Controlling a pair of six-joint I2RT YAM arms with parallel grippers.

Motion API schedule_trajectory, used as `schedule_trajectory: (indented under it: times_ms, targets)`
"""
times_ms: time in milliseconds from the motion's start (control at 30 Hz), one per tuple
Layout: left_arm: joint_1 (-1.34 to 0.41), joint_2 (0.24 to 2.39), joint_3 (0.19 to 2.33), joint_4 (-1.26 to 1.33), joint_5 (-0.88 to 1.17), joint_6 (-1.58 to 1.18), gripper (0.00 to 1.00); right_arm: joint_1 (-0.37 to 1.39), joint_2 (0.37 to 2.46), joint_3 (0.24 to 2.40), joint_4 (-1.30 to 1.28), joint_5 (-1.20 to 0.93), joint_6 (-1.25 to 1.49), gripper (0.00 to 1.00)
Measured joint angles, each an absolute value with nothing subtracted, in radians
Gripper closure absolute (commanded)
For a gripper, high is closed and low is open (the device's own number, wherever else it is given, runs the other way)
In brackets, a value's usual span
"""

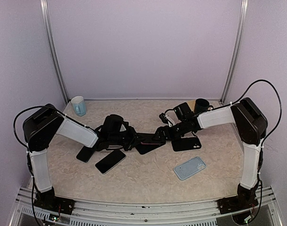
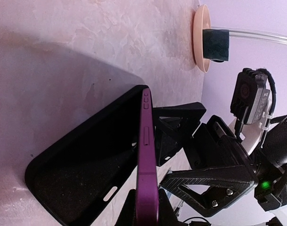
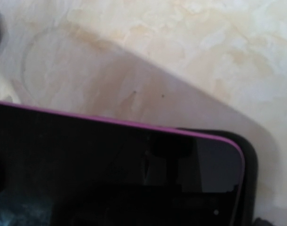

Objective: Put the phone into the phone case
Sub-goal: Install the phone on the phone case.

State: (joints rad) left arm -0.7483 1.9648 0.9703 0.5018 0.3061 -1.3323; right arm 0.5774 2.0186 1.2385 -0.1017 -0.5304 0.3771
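Note:
My left gripper (image 2: 147,197) is shut on the lower end of the purple phone (image 2: 147,141), which shows edge-on. The phone's top corner sits at the far rim of the open black phone case (image 2: 82,174), its body tilted up out of the shell. From above, the left gripper (image 1: 133,138) and right gripper (image 1: 161,134) meet over the case (image 1: 152,146) at mid-table. The right gripper (image 2: 196,147) stands open just beside the phone. The lower part of the right wrist view is filled by the phone's dark screen (image 3: 110,169) and the case rim (image 3: 251,165); its own fingers are hidden.
A second black case (image 1: 187,142) lies right of the grippers and a light blue case (image 1: 189,167) nearer the front. A black phone (image 1: 110,161) and another dark flat item (image 1: 84,154) lie front left. A pale mug (image 1: 78,105) and a dark cup (image 1: 201,104) stand at the back.

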Motion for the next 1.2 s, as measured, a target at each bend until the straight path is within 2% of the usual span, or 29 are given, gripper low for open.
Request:
schedule_trajectory:
  times_ms: [800, 1200]
  targets:
    - [-0.762, 1.988, 0.914, 0.638, 0.288, -1.476, 1.00, 0.594, 1.995, 1.198, -0.076, -0.528, 0.410, 0.00]
    - [-0.733, 2.055, 0.956, 0.673, 0.371, -1.338, 1.00, 0.594, 1.986, 1.196, -0.089, -0.480, 0.400, 0.00]
